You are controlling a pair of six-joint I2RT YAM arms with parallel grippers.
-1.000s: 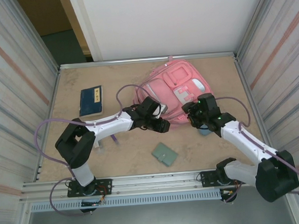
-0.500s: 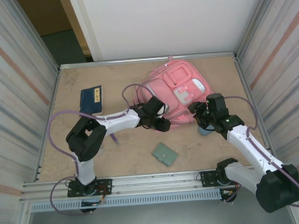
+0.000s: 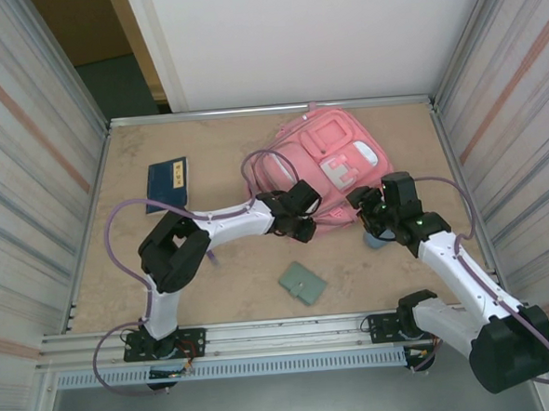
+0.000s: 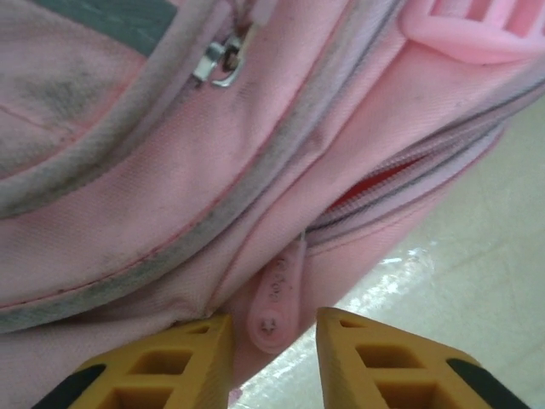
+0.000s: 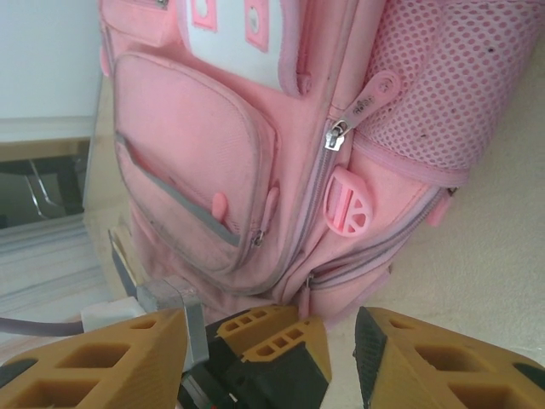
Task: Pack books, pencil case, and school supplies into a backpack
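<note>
The pink backpack (image 3: 332, 160) lies flat at the middle back of the table. My left gripper (image 3: 304, 226) is at its near edge. In the left wrist view my left gripper (image 4: 272, 328) has a pink zipper pull (image 4: 277, 298) between its yellow fingers, with a gap on the right side, so it is open. My right gripper (image 3: 362, 209) is open at the backpack's (image 5: 213, 128) right near corner, its fingers part open, higher than the left gripper's fingers (image 5: 255, 324). The dark blue book (image 3: 167, 184) lies far left. The slate-blue pencil case (image 3: 377, 241) is partly hidden under the right arm.
The sage-green folder (image 3: 302, 282) lies near the front middle. A short purple pen (image 3: 212, 258) lies beside the left arm's elbow. Metal walls close in the table on both sides, with a rail (image 3: 264, 337) along the front.
My left gripper has slid right along the backpack's near edge and its fingers have narrowed about the zipper pull. The right arm drew back slightly to the right, then held still.
</note>
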